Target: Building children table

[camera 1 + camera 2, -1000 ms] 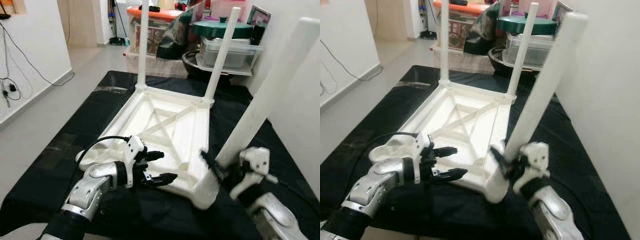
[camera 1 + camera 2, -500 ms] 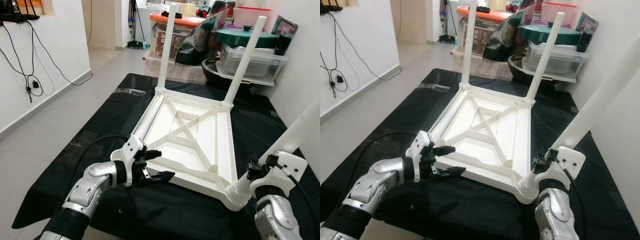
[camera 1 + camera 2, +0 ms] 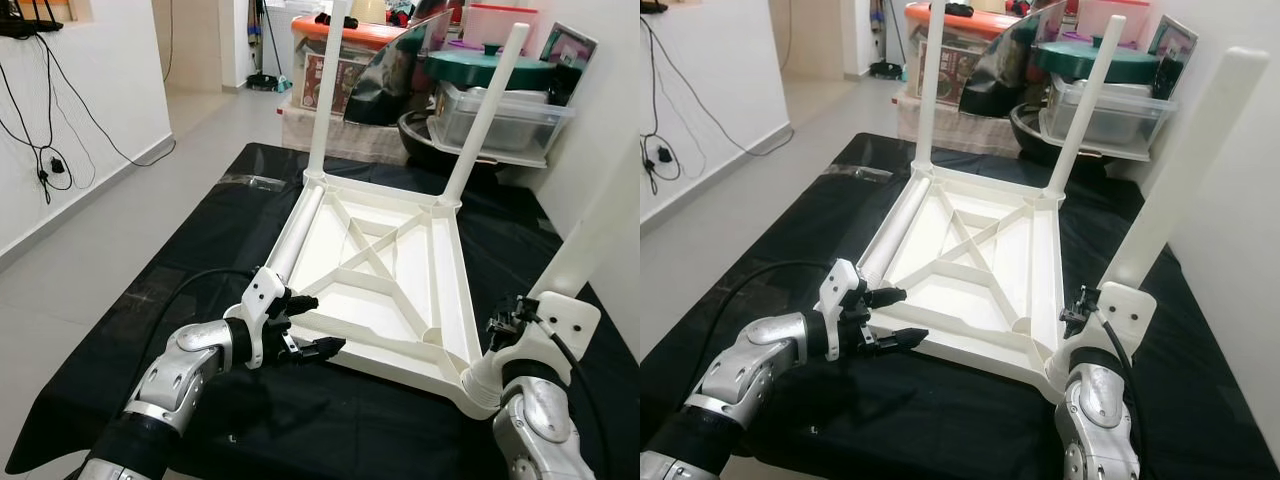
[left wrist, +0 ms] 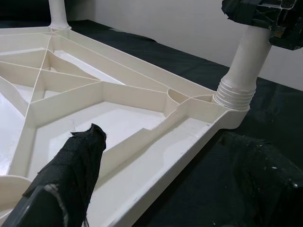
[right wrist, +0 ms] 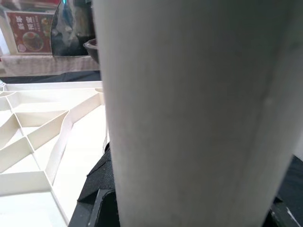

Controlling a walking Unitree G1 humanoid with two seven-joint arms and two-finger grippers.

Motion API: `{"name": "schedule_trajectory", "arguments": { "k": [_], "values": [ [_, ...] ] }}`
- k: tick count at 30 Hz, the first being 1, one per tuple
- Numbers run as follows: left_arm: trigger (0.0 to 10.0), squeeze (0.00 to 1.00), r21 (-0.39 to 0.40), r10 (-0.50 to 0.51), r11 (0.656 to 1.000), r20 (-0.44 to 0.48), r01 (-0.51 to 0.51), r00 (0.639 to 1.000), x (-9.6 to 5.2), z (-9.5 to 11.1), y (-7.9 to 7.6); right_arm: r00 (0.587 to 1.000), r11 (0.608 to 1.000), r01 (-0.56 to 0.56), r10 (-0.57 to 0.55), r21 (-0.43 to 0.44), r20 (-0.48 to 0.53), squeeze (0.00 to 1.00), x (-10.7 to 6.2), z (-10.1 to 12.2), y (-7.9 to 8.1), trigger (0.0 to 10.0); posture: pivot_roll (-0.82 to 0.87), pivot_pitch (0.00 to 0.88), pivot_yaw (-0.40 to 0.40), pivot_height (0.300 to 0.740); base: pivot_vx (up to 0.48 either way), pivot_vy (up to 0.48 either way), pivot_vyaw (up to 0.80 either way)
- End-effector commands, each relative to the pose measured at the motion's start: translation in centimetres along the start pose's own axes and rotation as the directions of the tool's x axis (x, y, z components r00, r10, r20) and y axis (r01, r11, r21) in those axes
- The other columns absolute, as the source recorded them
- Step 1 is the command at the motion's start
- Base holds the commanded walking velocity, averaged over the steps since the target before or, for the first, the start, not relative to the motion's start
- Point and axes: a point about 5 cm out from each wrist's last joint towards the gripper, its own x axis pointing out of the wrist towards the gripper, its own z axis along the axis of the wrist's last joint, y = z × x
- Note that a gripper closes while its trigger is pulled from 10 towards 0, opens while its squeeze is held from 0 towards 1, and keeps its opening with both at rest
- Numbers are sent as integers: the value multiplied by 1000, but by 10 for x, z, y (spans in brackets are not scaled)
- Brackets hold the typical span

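A white children's table (image 3: 400,362) lies upside down on a black cloth (image 3: 190,260). Two white legs (image 3: 322,90) (image 3: 482,110) stand upright in its far corners. Another leg (image 3: 295,235) lies loose along the table's left side. My right gripper (image 3: 1080,315) is shut on a further leg (image 3: 1180,170), which stands tilted with its threaded base (image 4: 236,90) at the near right corner socket. My left gripper (image 3: 318,325) is open, its fingers (image 4: 71,165) straddling the table's near rim close to the near left corner.
Behind the cloth stand stacked storage bins: an orange-lidded box (image 3: 335,55), a clear tub (image 3: 500,115) and a green lid (image 3: 490,70). A white wall runs close on the right. Cables (image 3: 45,150) hang on the left wall above bare floor.
The head camera has turned left, so the whole picture shifted. The right gripper has kept hold of the leg at the near right corner. The left gripper has stayed open by the near rim.
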Motion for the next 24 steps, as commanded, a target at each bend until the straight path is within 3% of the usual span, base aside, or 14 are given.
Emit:
{"name": "schedule_trajectory", "arguments": {
  "k": [1,2,3,5,6,11,12,13,15,19,20,21,22,24],
  "values": [
    [10000,0,6,2,1000,0,-2,1000,1,1,2,982,990,-136,138,30,-127,0,-5,-26,9,0,92,0,-99,740,0,0,0],
    [10000,0,7,0,1000,-2,0,1000,2,1,2,945,951,-302,308,69,-106,0,-10,-23,22,0,92,0,-99,740,0,0,0],
    [10000,0,7,0,1000,-2,0,1000,2,1,2,945,951,-302,308,69,-106,0,-10,-23,22,0,92,0,-99,740,0,0,0],
    [10000,0,4,-6,1000,-3,6,1000,4,0,0,737,740,-670,673,63,-64,0,-37,-16,45,0,93,0,-99,740,0,0,0],
    [10000,0,4,-8,1000,-4,8,1000,5,0,0,664,667,-743,745,55,-64,0,-45,-16,49,0,93,0,-99,740,0,0,0],
    [10000,0,3,-12,1000,-3,12,1000,5,0,-1,562,567,-822,823,49,-81,0,-57,-16,52,0,94,0,-99,740,0,0,0],
    [10000,0,5,-10,1000,-2,10,1000,5,1,0,404,410,-912,892,-14,-203,0,-57,-27,37,0,122,0,-124,740,0,0,0],
    [10000,0,5,-10,1000,-2,10,1000,5,1,0,404,410,-912,892,-14,-203,0,-57,-27,37,0,122,0,-124,740,0,0,0],
    [10000,0,5,-5,1000,-1,5,1000,3,1,1,323,325,-945,908,-35,-268,0,-53,-30,26,0,122,0,-124,740,0,0,0],
    [10000,0,4,9,1000,-4,-9,1000,1,-2,1,312,307,-950,909,-63,-275,0,-39,-26,21,0,130,0,-137,740,0,0,0],
    [10000,0,2,12,1000,-4,-12,1000,0,-2,0,273,264,-962,919,-73,-284,0,-37,-23,19,0,134,0,-142,740,0,0,0],
    [10000,0,2,12,1000,-4,-12,1000,0,-2,0,273,264,-962,919,-73,-284,0,-37,-23,19,0,134,0,-142,740,0,0,0],
    [10000,0,-2,14,1000,-3,-14,1000,-1,-3,-1,197,181,-980,931,-78,-307,0,-36,-20,17,0,142,0,-146,740,0,0,0],
    [10000,0,-3,14,1000,-2,-14,1000,-1,-3,-1,157,140,-987,933,-76,-322,0,-37,-18,16,0,142,0,-146,740,0,0,0]
  ]
}}
